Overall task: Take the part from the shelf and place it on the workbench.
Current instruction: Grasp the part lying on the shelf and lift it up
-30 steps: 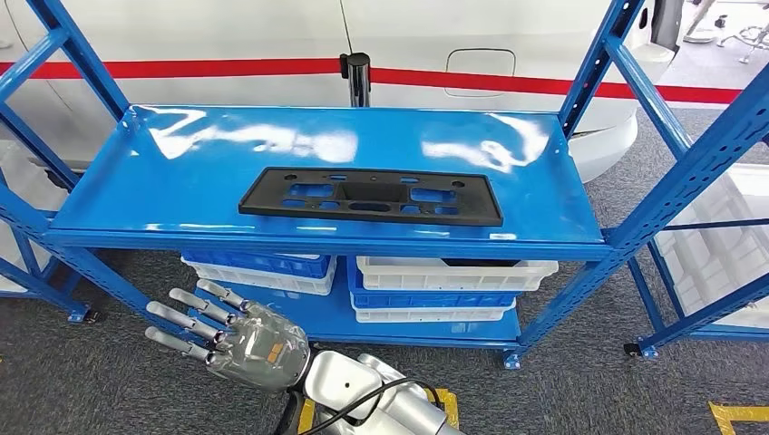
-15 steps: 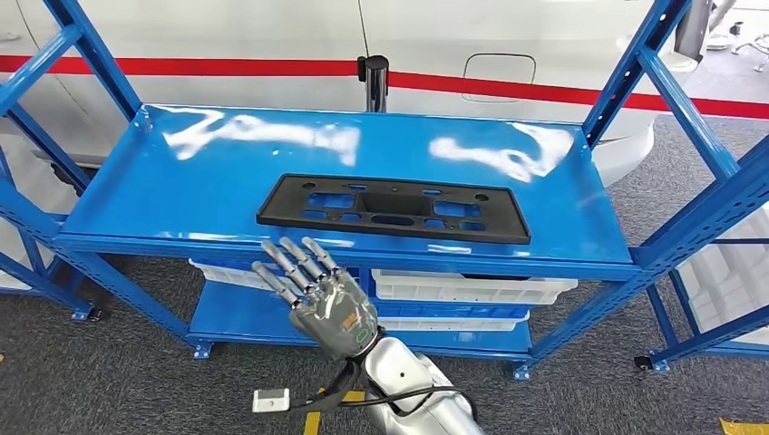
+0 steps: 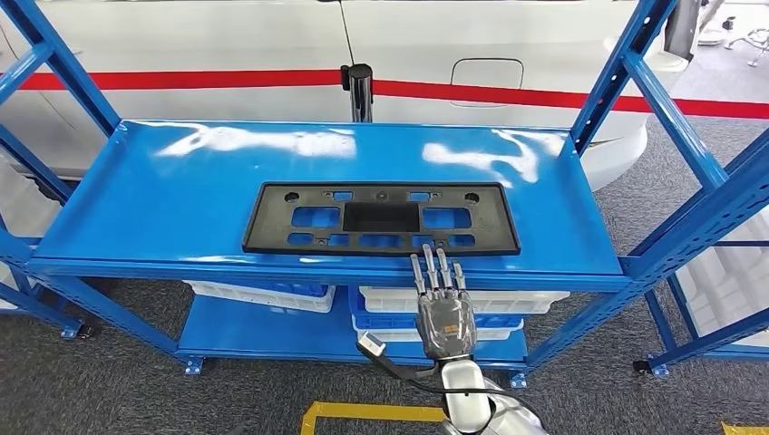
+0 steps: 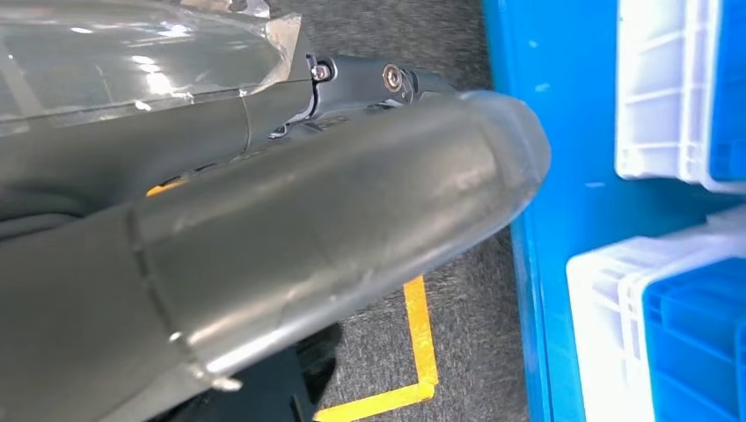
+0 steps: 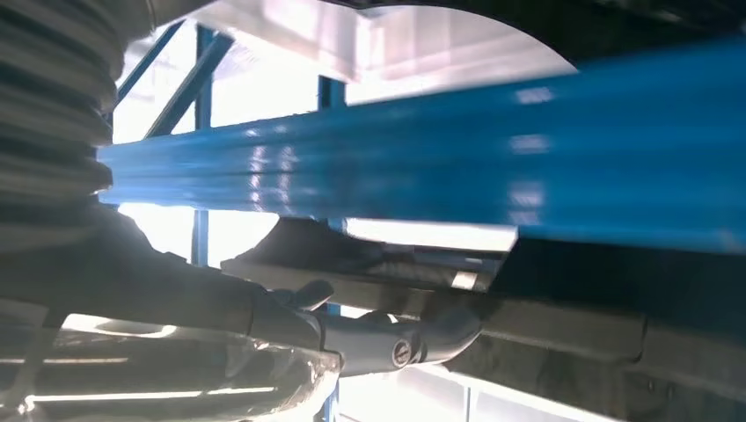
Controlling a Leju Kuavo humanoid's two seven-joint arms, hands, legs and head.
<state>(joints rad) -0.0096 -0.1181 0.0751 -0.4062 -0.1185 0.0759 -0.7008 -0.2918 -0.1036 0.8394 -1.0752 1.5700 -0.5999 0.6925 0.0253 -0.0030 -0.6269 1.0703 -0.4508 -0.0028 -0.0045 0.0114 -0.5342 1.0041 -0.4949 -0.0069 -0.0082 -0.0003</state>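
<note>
The black plastic part (image 3: 381,218), a long flat frame with cut-outs, lies on the blue shelf's upper board (image 3: 181,195), close to its front edge. My right hand (image 3: 444,313) reaches up from below, back of the hand showing and fingers straight. Its fingertips (image 3: 433,263) reach over the shelf lip to the part's near edge, right of its middle, and it holds nothing. In the right wrist view the blue shelf lip (image 5: 528,167) runs close across, with my right hand (image 5: 264,299) just under it. In the left wrist view my left hand (image 4: 308,220) hangs over the floor; its fingers are hidden.
White and blue bins (image 3: 444,304) sit on the lower shelf behind my hand. Blue uprights (image 3: 626,82) flank the shelf. A white vehicle body stands behind a red barrier belt. Yellow tape (image 3: 363,412) marks the grey floor.
The camera has shifted. My right hand has swung from the left, down and to the right, and its fingertips now reach the part's front edge.
</note>
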